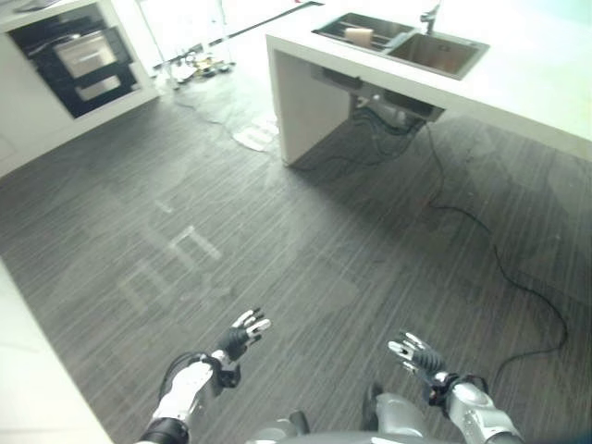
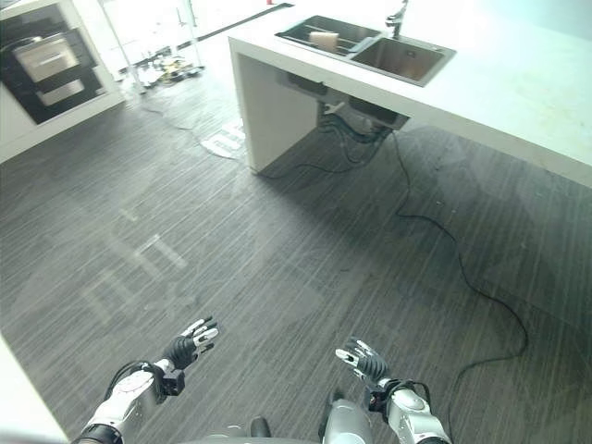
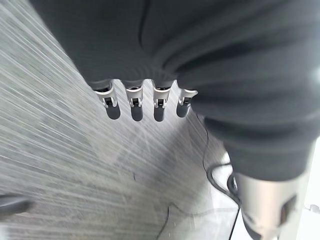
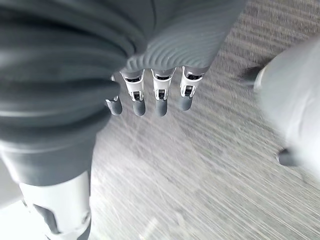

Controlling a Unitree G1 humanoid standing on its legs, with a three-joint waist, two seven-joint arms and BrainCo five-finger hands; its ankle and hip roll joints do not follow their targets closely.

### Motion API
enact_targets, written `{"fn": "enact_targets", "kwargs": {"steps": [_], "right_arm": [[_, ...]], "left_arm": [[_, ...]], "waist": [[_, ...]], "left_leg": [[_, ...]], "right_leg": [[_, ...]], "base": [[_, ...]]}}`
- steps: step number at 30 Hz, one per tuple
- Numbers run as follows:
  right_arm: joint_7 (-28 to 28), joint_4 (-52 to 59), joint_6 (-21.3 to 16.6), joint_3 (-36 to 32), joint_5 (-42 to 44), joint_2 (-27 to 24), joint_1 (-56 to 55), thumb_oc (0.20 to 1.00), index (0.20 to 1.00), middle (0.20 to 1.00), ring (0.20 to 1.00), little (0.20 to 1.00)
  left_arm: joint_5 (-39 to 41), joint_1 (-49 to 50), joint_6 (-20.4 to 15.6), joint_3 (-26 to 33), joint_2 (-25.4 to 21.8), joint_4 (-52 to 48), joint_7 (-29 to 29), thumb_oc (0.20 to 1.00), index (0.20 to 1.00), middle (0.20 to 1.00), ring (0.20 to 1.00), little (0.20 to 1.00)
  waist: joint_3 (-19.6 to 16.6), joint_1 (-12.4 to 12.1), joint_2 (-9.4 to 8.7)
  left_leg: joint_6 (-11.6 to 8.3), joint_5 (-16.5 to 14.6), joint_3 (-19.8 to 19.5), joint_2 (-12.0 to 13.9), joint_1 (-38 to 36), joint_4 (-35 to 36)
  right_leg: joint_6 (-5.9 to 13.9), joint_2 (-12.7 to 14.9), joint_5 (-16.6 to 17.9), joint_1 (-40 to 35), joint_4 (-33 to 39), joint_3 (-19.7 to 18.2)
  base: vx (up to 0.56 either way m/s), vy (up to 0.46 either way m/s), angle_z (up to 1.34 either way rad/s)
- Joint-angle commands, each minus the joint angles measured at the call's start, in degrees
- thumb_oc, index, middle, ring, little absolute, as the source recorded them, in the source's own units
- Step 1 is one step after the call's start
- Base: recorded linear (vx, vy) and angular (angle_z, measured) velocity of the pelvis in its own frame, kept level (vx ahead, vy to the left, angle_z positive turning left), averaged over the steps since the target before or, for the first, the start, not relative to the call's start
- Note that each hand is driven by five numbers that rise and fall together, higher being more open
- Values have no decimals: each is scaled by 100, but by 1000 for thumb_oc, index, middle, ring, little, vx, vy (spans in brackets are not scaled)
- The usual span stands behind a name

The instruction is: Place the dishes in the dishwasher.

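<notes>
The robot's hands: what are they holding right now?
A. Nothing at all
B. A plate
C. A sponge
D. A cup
A. Both the left hand and the right hand hang over the grey floor with their fingers straight and nothing between them, far from the sink in the white counter.

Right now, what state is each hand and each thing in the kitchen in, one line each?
Left hand: open, fingers straight, holding nothing, over the dark wood-grain floor.
Right hand: open, fingers straight, holding nothing.
Steel double sink in the white counter: no water running that I can see; a tan object sits in its far basin.
Black built-in oven: door closed.
</notes>
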State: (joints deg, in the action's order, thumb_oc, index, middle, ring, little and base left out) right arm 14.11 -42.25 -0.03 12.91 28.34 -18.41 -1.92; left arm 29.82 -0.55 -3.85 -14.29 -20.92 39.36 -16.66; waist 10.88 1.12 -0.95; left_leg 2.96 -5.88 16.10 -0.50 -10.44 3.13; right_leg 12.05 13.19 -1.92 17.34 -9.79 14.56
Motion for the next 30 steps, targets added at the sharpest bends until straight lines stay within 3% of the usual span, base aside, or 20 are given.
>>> {"fn": "enact_targets", "kwargs": {"steps": [1,6,7,8,10,11,12,13,14,15,16,18,19,21,23,24,25,26,28,30], "right_arm": [[70,158,-56,-89,124,-78,13,1000,1000,1000,1000,1000],[-63,89,9,-39,257,-95,96,1000,1000,1000,1000,1000],[-64,74,65,47,222,-160,180,1000,1000,1000,1000,1000],[-54,72,87,65,204,-179,196,1000,1000,1000,1000,1000],[103,-6,105,121,76,-310,298,1000,1000,1000,1000,1000],[234,-52,69,119,-24,-366,319,1000,1000,1000,1000,1000],[321,-57,48,116,-111,-428,317,1000,1000,1000,1000,1000],[263,-5,61,95,-132,-478,292,1000,1000,1000,1000,1000],[233,-51,1,81,-59,-504,303,1000,1000,1000,1000,1000],[266,-117,-41,85,-87,-495,357,1000,1000,1000,1000,1000],[204,-71,18,59,-208,-435,358,1000,1000,1000,1000,1000],[77,-12,30,89,-224,-380,256,1000,1000,1000,1000,1000],[55,-59,-56,93,-187,-347,190,1000,1000,1000,1000,1000],[130,-216,-203,89,-197,-322,107,1000,1000,1000,1000,1000],[157,-273,-234,105,-239,-296,116,1000,1000,1000,1000,1000],[111,-356,-232,133,-276,-283,154,1000,1000,1000,1000,1000],[61,-456,-150,80,-215,-245,172,1000,1000,1000,1000,1000],[-11,-458,-130,44,-126,-202,149,1000,1000,1000,1000,1000],[-56,-439,-133,36,-106,-175,124,1000,1000,1000,1000,1000],[-264,-298,-119,-20,-154,-85,-37,1000,1000,1000,1000,1000]], "left_arm": [[-81,60,-144,-78,-130,-320,8,1000,1000,1000,1000,1000],[-250,97,-178,-161,-6,-130,-62,1000,1000,1000,1000,1000],[-227,132,-217,-152,87,-48,6,1000,1000,1000,1000,1000],[-226,134,-222,-141,112,-23,28,1000,1000,1000,1000,1000],[-173,149,-329,-90,244,97,149,1000,1000,1000,1000,1000],[-131,175,-363,-48,299,146,145,1000,1000,1000,1000,1000],[-89,163,-312,3,324,133,133,1000,1000,1000,1000,1000],[-38,93,-218,29,316,88,86,1000,1000,1000,1000,1000],[-34,33,-222,23,335,95,38,1000,1000,1000,1000,1000],[27,-4,-308,-32,359,113,37,1000,1000,1000,1000,1000],[194,19,-317,-134,369,-56,144,1000,1000,1000,1000,1000],[388,163,-290,-202,324,-327,186,1000,1000,1000,1000,1000],[355,283,-298,-208,285,-491,178,1000,1000,1000,1000,1000],[365,459,-398,-121,293,-499,141,1000,1000,1000,1000,1000],[348,475,-384,-63,303,-496,153,1000,1000,1000,1000,1000],[320,479,-362,-53,296,-464,177,1000,1000,1000,1000,1000],[185,388,-216,-10,222,-431,163,1000,1000,1000,1000,1000],[123,322,-182,-16,183,-390,90,1000,1000,1000,1000,1000],[75,298,-177,-32,151,-384,71,1000,1000,1000,1000,1000],[-77,334,-147,-11,8,-445,76,1000,1000,1000,1000,1000]], "waist": [[54,18,129],[-81,8,11],[-211,30,3],[-249,30,7],[-385,11,31],[-411,-26,8],[-393,-61,-24],[-310,-114,-60],[-231,-179,-71],[-145,-252,-35],[-53,-316,68],[-29,-452,175],[-15,-564,233],[-45,-643,182],[-65,-705,200],[-107,-750,200],[-221,-809,116],[-294,-815,51],[-330,-814,9],[-430,-792,-89]], "left_leg": [[-41,-633,-777,-286,-1,-447],[-70,-977,-839,-356,216,-1422],[-237,-1024,-760,-229,166,-1965],[-294,-929,-754,-196,165,-2110],[-628,-219,-710,-52,352,-3337],[-731,39,-694,-20,646,-4020],[-828,334,-661,189,1154,-4899],[-779,399,-656,386,1859,-5319],[-698,364,-616,427,2188,-5067],[-625,332,-468,426,2185,-4247],[-627,485,-147,523,2012,-2438],[-720,919,-272,512,2093,-1131],[-820,1348,-230,725,2206,-542],[-870,1425,-3,859,2269,-432],[-796,1427,-65,877,2333,-571],[-702,1327,-96,796,2299,-673],[-526,1099,-32,540,2231,-814],[-328,904,-15,304,2142,-850],[-215,800,-50,154,2080,-858],[106,564,-201,-279,1917,-869]], "right_leg": [[53,10,1112,-111,-17,-90],[-109,-163,713,-437,-175,-130],[-329,-317,492,-574,-210,-67],[-388,-356,452,-619,-182,-36],[-678,-524,245,-903,5,77],[-792,-538,157,-1086,125,108],[-934,-552,70,-1289,250,140],[-1026,-556,-14,-1488,318,178],[-1036,-568,-69,-1663,356,184],[-986,-655,-162,-1902,416,122],[-855,-773,-275,-2170,477,30],[-727,-848,-275,-2288,534,-134],[-697,-867,-347,-2436,563,-111],[-579,-717,-716,-2714,322,115],[-593,-735,-802,-2707,181,81],[-594,-737,-1034,-2797,-40,54],[-469,-663,-1072,-2937,-407,52],[-361,-613,-846,-2948,-929,6],[-285,-590,-680,-2917,-1215,-43],[61,-636,145,-2708,-2275,-358]], "base": [[554,-112,-3],[516,-120,22],[473,-79,21],[538,-87,-11],[478,-71,-46],[480,-90,-36],[371,-88,-43],[365,-49,-34],[471,58,-30],[666,256,-1],[739,340,-33],[696,356,-65],[720,375,-76],[705,427,-79],[333,257,-48],[470,380,-35],[608,514,-37],[404,360,-12],[254,242,26],[326,325,65]]}}
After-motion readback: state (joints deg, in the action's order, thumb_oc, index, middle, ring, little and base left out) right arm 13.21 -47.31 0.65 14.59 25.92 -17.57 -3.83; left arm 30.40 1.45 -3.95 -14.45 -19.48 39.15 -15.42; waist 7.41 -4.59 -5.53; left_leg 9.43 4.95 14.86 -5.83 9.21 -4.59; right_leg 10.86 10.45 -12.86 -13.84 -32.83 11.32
